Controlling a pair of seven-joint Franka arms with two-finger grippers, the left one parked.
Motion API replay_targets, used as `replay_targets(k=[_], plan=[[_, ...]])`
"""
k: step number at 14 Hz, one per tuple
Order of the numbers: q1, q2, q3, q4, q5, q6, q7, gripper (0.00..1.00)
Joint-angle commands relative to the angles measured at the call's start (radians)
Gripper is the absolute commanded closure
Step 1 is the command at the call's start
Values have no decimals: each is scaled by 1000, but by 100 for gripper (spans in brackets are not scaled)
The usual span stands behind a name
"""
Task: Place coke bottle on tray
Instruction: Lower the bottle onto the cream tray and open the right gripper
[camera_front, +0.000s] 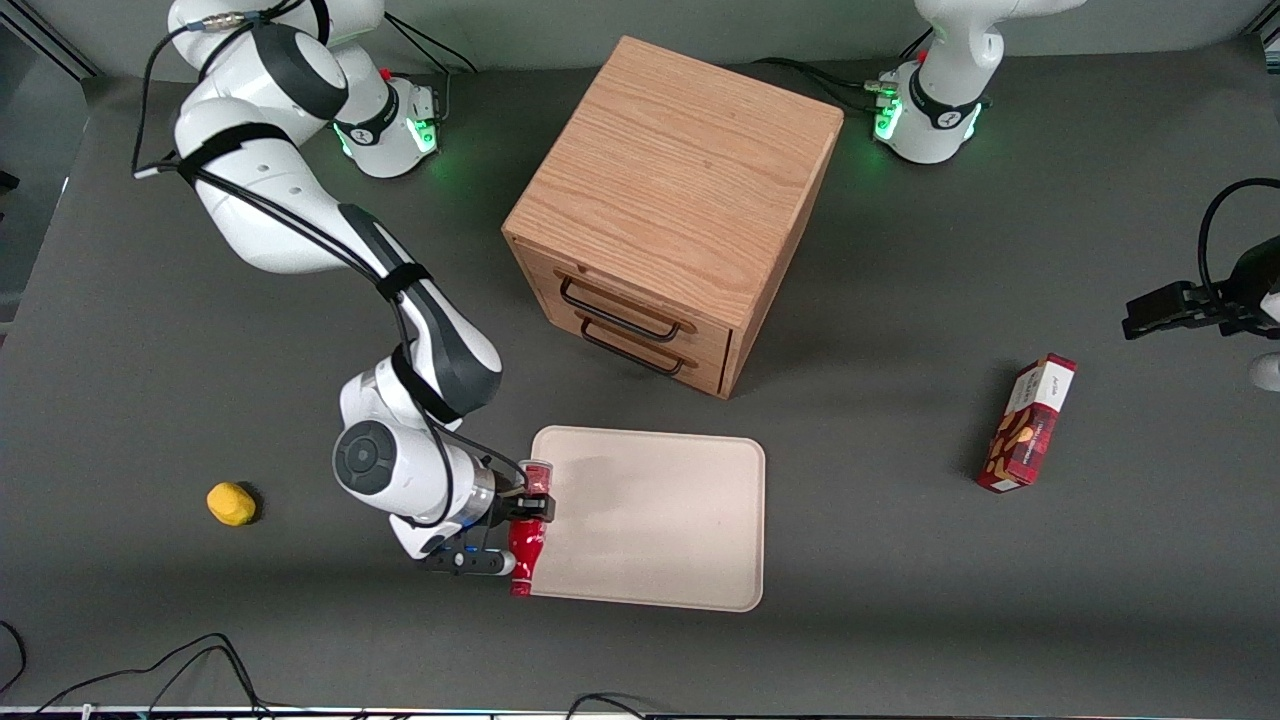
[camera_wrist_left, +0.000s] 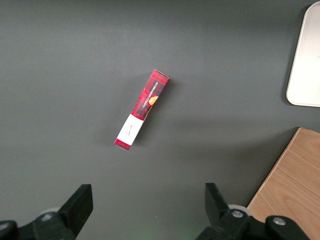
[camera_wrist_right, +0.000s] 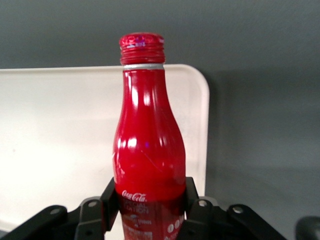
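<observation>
Between the clamped fingers of the end effector (camera_front: 528, 510), coke bottle (camera_front: 527, 545), over the tray (camera_front: 660, 520) edge.

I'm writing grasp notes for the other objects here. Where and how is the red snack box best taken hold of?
Grip the snack box from above across its narrow width, near mid-length, fingers on the two long sides. It lies flat on the table, long and slim, angled, with open space around it. The gripper is now shut on the coke bottle at the tray edge.
</observation>
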Motion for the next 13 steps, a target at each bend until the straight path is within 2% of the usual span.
replay_targets(k=[1, 3, 4, 5, 6, 8, 10, 13], plan=[[21, 52, -1, 45, -21, 45, 39, 81], [30, 55, -7, 13, -23, 103, 45, 73], [32, 56, -10, 4, -24, 114, 45, 62], [33, 56, -10, 2, -30, 127, 47, 59], [33, 56, -10, -8, -46, 133, 48, 50], [32, 56, -10, -36, -81, 171, 76, 0], [30, 55, -10, -57, -119, 200, 85, 0], [27, 49, -12, -64, -127, 200, 87, 0]])
